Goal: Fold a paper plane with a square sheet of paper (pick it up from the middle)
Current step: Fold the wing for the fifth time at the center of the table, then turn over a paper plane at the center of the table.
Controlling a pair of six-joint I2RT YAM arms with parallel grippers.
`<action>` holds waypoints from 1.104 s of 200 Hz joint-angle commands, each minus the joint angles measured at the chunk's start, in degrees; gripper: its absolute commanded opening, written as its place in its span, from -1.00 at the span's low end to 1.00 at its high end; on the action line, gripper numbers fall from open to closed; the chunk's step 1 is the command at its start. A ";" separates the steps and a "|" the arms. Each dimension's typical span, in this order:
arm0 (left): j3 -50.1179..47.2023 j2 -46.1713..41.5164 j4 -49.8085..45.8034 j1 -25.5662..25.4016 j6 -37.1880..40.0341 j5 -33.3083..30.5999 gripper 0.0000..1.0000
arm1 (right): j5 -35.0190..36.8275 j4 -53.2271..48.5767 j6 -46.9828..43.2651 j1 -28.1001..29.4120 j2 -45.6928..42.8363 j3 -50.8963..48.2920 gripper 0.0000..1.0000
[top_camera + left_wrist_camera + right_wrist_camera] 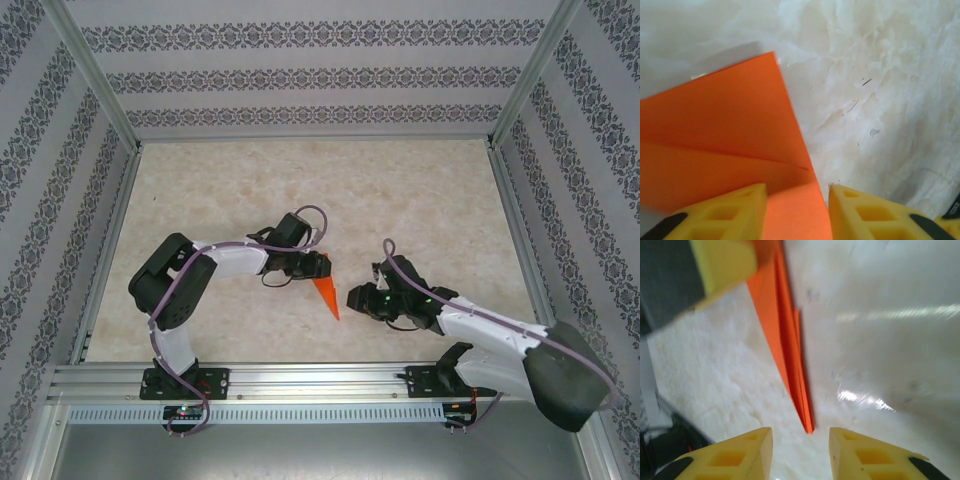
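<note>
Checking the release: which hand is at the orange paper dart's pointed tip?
The right hand: the tip of the folded orange paper dart points between its fingers. The left hand is at the wide end.

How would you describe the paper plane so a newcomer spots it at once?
On the pale marbled table, look between the left gripper and the right gripper. The paper plane is a narrow pointed dart there, bright orange against black-and-white arms.

Paper plane bright orange; fingers yellow; table cream marbled; walls grey damask stripes.
</note>
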 commanded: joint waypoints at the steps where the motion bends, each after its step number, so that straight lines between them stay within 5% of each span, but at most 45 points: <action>1: 5.00 -5.86 -10.38 -0.84 1.52 -6.75 -0.08 | 8.75 -6.25 -1.46 -2.12 -4.26 0.87 -0.20; 64: 12.49 -5.68 -29.39 -5.85 -2.89 -24.82 0.25 | 12.47 -0.08 -1.39 -3.06 -7.21 0.41 0.09; 70: 13.43 -4.77 -29.76 -6.63 -3.23 -25.17 0.50 | 12.52 0.47 -1.24 -3.13 -6.85 0.48 0.11; 85: 17.06 -1.62 -33.02 -8.08 -4.22 -27.22 0.57 | 12.41 1.56 -1.14 -3.13 -5.84 0.66 0.16; 170: 24.74 6.74 -41.22 -10.70 -6.92 -33.24 0.54 | 12.06 4.76 0.18 -3.21 -3.40 -0.13 0.19; 221: 18.10 1.32 -36.73 -10.63 -6.63 -32.95 0.13 | 7.59 7.15 -1.37 -2.70 0.12 1.67 0.20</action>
